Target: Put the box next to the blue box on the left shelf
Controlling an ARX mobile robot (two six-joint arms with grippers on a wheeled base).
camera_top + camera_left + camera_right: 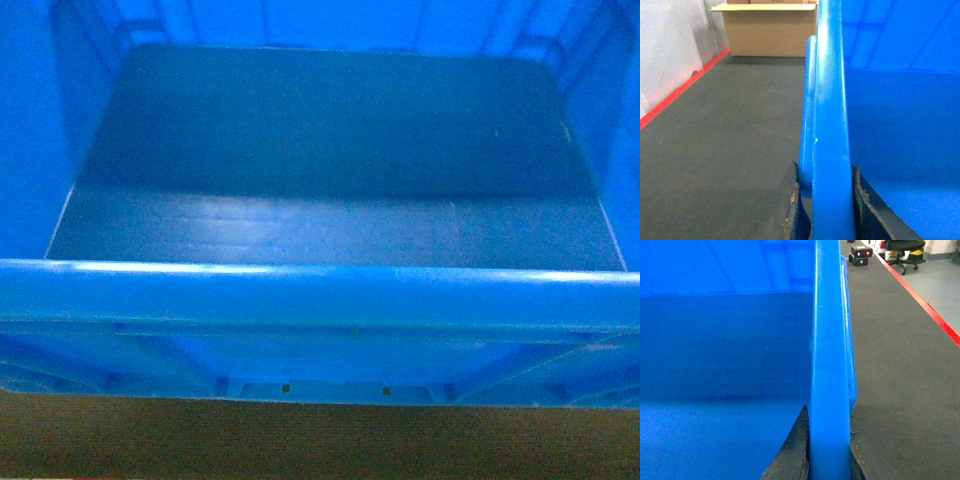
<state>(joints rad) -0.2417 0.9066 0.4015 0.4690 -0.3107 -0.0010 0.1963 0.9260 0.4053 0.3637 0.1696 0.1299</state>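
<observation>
The box [320, 300] fills the head view: bright blue, with a thick near rim, a ribbed outer wall with small square holes and a smooth dark floor. My left gripper [826, 200] is shut on the box's left rim [830, 125], one black finger [792, 207] outside and the other inside. My right gripper [829, 450] is shut on the right rim [829, 355] the same way. The box hangs above the dark floor. The left shelf and the other blue box are out of view, and neither gripper shows in the head view.
A cardboard-coloured table [770, 30] stands far ahead in the left wrist view, with a red floor line [685, 85] along a white wall. The right wrist view shows a red line [930, 310], a black office chair [902, 250] and small black devices [860, 254]. Brown surface [320, 440] lies below the box.
</observation>
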